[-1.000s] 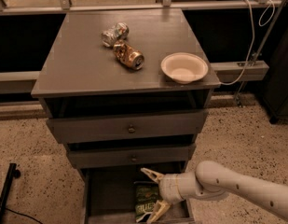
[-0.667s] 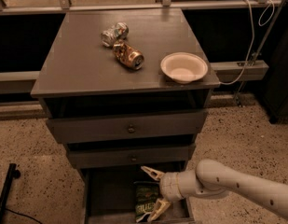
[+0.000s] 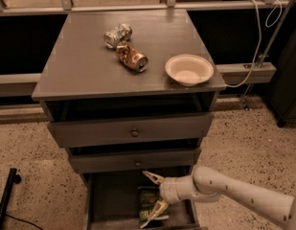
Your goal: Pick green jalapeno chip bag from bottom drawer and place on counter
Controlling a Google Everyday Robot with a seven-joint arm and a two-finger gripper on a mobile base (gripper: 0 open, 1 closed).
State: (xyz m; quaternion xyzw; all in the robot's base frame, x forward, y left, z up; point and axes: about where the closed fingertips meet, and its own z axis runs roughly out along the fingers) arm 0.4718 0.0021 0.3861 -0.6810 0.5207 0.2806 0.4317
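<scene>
Chip bag [image 3: 150,207], one, inside spread claw [image 3: 144,199]

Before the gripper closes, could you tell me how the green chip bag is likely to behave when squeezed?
The chip bag looks crinkled and thin, so it will probably crumple and feel light. Its foil-like skin may slip. The gripper, open around it in the drawer, could nudge it sideways.

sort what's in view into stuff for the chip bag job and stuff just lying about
For the job: green jalapeno chip bag in the open bottom drawer; counter; gripper, open, down in the drawer at the bag.
Lying about: crushed silver can, crushed gold can, white bowl, all on the counter.
</scene>
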